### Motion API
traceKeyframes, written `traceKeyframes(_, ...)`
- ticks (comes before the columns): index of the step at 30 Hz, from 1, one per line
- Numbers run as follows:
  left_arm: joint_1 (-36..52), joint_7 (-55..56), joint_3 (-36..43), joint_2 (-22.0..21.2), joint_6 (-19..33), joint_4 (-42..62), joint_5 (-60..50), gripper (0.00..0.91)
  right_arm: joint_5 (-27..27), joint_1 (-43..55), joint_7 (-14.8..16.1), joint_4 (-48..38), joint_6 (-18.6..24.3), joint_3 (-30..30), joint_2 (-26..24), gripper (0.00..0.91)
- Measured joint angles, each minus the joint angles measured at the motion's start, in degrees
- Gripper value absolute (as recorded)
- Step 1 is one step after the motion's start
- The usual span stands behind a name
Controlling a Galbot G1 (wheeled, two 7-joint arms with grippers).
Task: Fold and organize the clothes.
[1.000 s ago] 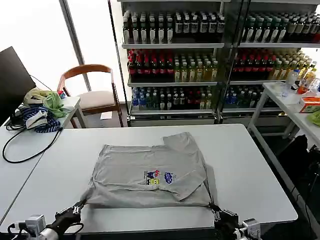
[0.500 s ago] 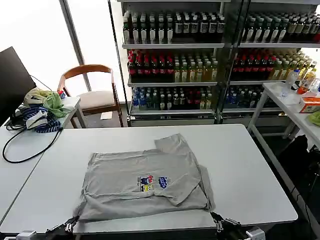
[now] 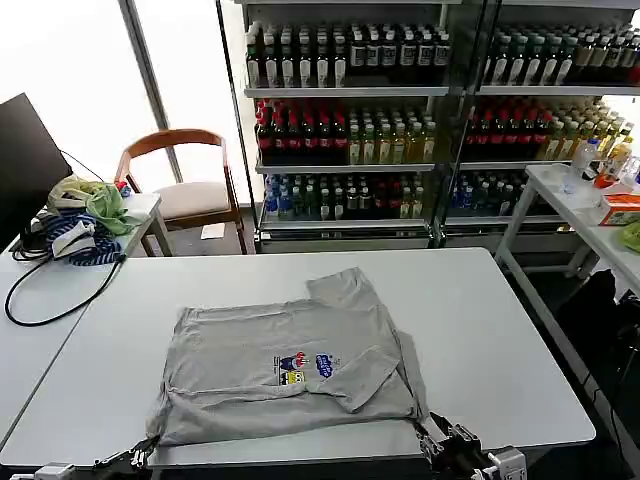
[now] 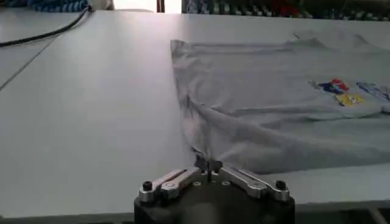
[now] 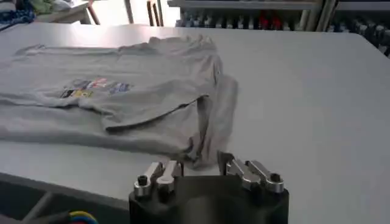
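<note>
Shirt (image 3: pixel 285 365): a light grey shirt is laid flat on the white table (image 3: pixel 500 330), near its front edge, chest print up.
Left gripper (image 4: pixel 208 165): fingers are pressed together on the shirt's near left corner.
Right gripper (image 5: pixel 201 165): fingers are spread apart; the shirt's near right corner lies between them, unpinched.
</note>
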State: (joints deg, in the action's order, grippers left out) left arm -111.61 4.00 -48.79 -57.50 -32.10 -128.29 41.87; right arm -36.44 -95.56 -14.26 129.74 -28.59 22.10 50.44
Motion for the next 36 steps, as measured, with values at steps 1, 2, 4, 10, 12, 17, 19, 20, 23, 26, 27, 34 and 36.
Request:
traceKeyframes(1, 0.1, -0.1, 0.1, 0.1, 0.0, 0.0, 0.0, 0.000, 0.0, 0.6, -0.1, -0.3, -0.2, -0.4, 0.1, 0.101)
traceKeyframes(2, 0.1, -0.1, 0.1, 0.1, 0.0, 0.0, 0.0, 0.000, 0.1, 1.3, -0.1, -0.6, -0.3, -0.9, 0.3, 0.000)
traceKeyframes(4, 0.2, -0.2, 0.2, 0.2, 0.0, 0.0, 0.0, 0.000, 0.2, 2.5, -0.2, -1.2, -0.4, -1.8, 0.6, 0.000)
traceKeyframes(10, 0.3, -0.5, 0.1, 0.4, 0.1, 0.0, 0.0, 0.000, 0.7, 5.2, -0.3, -3.1, -0.4, -4.0, 1.3, 0.000)
traceKeyframes(12, 0.3, -0.5, 0.2, 0.5, 0.1, 0.0, 0.0, 0.000, 0.8, 5.6, -0.3, -3.7, -0.4, -4.6, 1.4, 0.000)
traceKeyframes(17, 0.5, -0.6, 0.3, 0.7, 0.2, 0.3, 0.0, 0.000, 0.7, 6.7, 0.0, -4.9, -0.3, -5.5, 1.5, 0.000)
traceKeyframes(19, 0.6, -0.6, 0.2, 0.8, 0.2, 0.5, 0.0, 0.000, 0.7, 6.8, 0.1, -4.9, -0.3, -5.6, 1.4, 0.000)
traceKeyframes(20, 0.6, -0.7, 0.2, 0.8, 0.3, 0.6, 0.0, 0.000, 0.6, 6.8, 0.1, -4.9, -0.3, -5.6, 1.4, 0.000)
traceKeyframes(23, 0.6, -0.8, 0.0, 1.0, 0.3, 0.7, 0.0, 0.000, 0.3, 6.7, 0.2, -4.9, -0.3, -5.6, 1.1, 0.000)
traceKeyframes(26, 0.6, -0.9, -0.3, 1.2, 0.4, 0.9, 0.0, 0.000, -0.1, 6.2, 0.2, -4.6, -0.3, -5.3, 1.0, 0.000)
traceKeyframes(27, 0.6, -1.0, -0.3, 1.3, 0.5, 1.0, 0.0, 0.000, -0.2, 6.1, 0.2, -4.4, -0.3, -5.2, 1.0, 0.000)
traceKeyframes(34, 0.1, -1.3, -1.0, 1.7, 0.6, 1.3, 0.0, 0.000, -0.8, 3.5, 0.3, -2.3, -0.5, -4.1, 0.6, 0.000)
traceKeyframes(36, -0.1, -1.4, -1.2, 1.7, 0.6, 1.3, 0.0, 0.000, -0.7, 2.3, 0.3, -1.3, -0.5, -3.5, 0.6, 0.000)
